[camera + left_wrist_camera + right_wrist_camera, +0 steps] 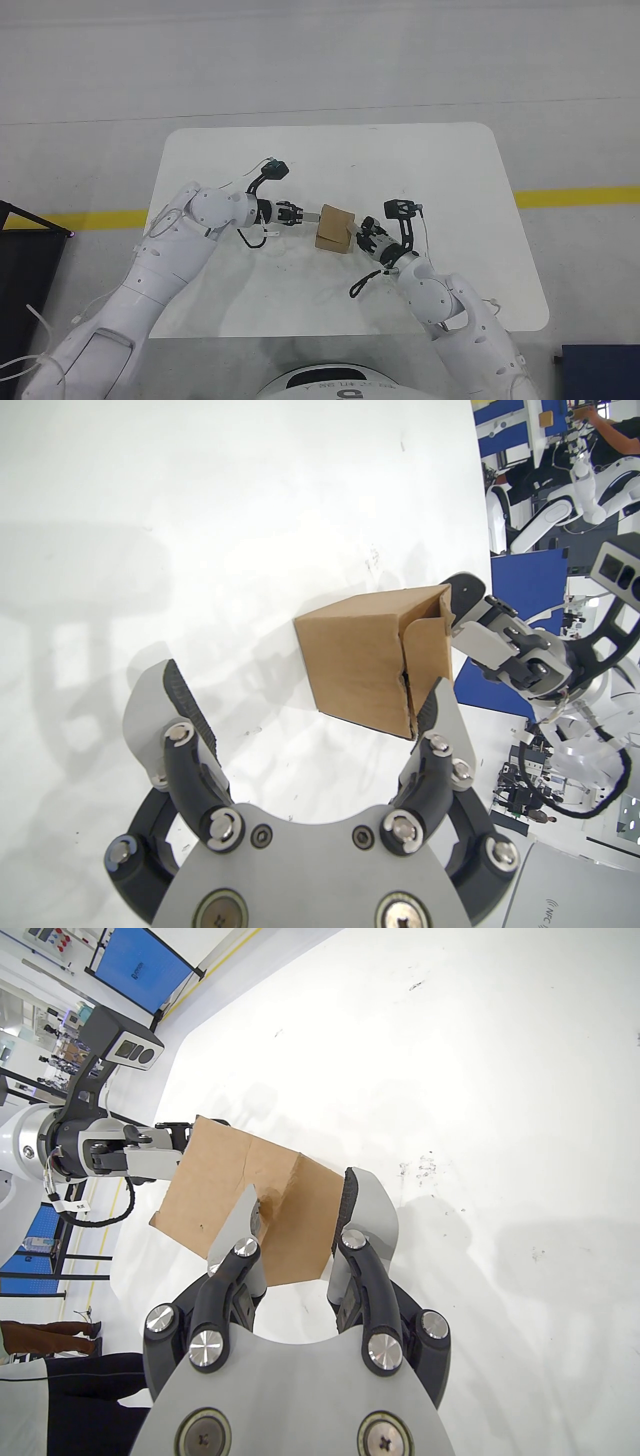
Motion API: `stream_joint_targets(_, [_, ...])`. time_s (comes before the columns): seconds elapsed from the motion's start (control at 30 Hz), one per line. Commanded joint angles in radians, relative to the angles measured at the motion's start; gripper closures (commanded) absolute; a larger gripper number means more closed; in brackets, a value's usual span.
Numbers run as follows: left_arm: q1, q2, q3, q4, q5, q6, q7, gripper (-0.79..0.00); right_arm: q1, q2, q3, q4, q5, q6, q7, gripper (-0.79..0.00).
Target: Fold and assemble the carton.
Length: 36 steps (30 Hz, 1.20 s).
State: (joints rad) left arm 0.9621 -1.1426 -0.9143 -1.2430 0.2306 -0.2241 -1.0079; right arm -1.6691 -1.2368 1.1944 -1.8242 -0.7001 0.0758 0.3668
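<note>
You see the right gripper [299, 1188] seemingly clamped on the carton [335, 229]; the left gripper [306, 677] gapes wide, one finger touching it.

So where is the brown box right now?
In the top view the carton sits on the table, between the left gripper and the right gripper.
</note>
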Motion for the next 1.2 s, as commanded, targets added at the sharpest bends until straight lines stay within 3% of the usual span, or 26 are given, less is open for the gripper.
stream_joint_targets(0.0, [0.000,0.000,0.001,0.000,0.000,0.001,0.000,-0.785,0.001,0.000,-0.002,0.000,-0.003,0.000,0.002,-0.332])
stream_joint_targets(1.17, [-0.008,0.004,0.002,-0.002,0.015,0.018,-0.022,-0.785,0.012,0.001,-0.040,-0.033,-0.104,0.066,0.029,-0.320])
